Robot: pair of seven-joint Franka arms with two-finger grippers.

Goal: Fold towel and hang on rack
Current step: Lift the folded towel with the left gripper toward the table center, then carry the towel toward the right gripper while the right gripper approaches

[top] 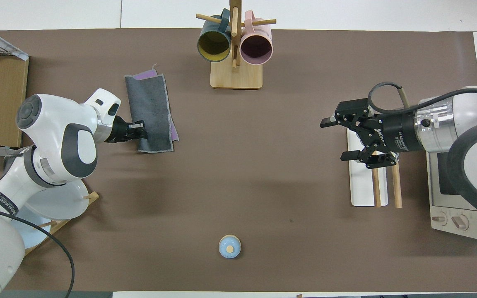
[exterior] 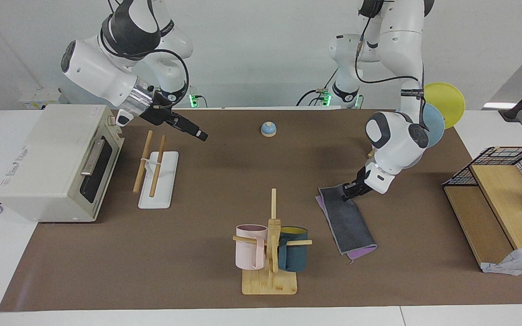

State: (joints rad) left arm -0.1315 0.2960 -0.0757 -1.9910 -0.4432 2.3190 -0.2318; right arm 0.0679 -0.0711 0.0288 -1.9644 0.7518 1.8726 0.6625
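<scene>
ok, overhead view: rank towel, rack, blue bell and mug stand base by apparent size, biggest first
1. Towel, folded, dark grey face up.
2. Rack, though the right gripper covers part of it, so its place against the towel is unsure.
3. Mug stand base.
4. Blue bell, clearly smallest.

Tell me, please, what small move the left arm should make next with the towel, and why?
Probably lift it a little. The left gripper is shut on the folded towel at the edge nearest the robots, the cloth lies flat on the table, and the rack stands at the right arm's end, below the waiting, open right gripper.
</scene>
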